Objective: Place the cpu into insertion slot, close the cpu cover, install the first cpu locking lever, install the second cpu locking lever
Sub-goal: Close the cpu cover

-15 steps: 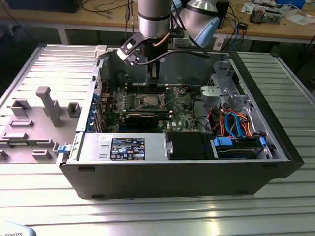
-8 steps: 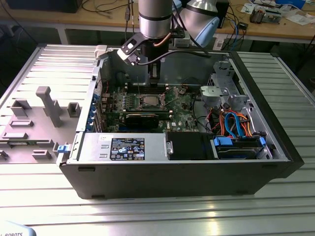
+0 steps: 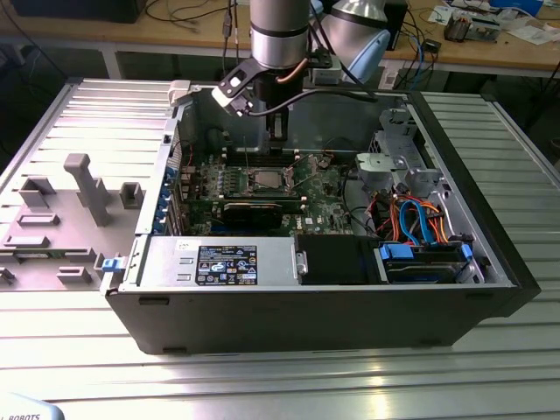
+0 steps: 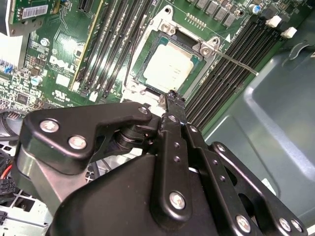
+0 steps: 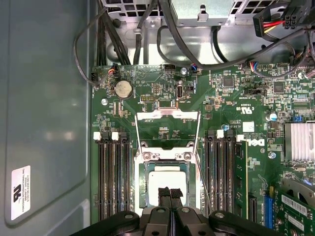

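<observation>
The cpu, a silver-grey square chip, lies flat in the insertion slot on the green board; it also appears in the second wrist view and the exterior view. The cpu cover is swung open, away from the chip, with green board visible through its window. A thin locking lever sticks out unlatched beside the slot. My gripper hovers just above the chip's near edge, its black fingers pressed together with nothing between them. It hangs inside the case.
Black memory slots flank the insertion slot on both sides. A long black graphics card lies in front of it. The drive cage with blue and orange cables fills the exterior view's right. Grey case walls enclose the board. Grey fixtures stand outside.
</observation>
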Available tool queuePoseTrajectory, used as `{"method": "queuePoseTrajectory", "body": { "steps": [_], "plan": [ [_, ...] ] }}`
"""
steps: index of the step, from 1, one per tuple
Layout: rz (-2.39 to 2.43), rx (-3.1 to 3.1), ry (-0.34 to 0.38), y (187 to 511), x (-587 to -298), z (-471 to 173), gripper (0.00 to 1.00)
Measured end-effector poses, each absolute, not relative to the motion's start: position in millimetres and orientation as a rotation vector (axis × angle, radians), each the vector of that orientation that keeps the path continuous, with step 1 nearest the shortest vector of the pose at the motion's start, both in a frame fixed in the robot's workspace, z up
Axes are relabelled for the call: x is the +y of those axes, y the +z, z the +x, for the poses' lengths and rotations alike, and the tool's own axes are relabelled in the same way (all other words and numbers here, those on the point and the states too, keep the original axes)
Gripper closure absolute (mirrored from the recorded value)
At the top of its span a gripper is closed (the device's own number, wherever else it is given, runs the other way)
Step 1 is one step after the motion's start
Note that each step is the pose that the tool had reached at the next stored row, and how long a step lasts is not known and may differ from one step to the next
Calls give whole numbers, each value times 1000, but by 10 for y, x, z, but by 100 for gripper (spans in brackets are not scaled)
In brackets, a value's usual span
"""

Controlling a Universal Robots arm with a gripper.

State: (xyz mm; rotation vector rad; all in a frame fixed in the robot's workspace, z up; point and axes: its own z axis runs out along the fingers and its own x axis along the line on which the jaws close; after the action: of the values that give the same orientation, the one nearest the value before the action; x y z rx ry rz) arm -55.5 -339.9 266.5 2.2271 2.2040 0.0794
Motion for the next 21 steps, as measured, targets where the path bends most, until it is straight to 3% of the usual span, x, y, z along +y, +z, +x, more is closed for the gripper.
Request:
{"method": "queuePoseTrajectory", "body": {
  "steps": [21],
  "plan": [
    [2227, 2204, 79, 2688, -3399, -481, 89]
  ]
}}
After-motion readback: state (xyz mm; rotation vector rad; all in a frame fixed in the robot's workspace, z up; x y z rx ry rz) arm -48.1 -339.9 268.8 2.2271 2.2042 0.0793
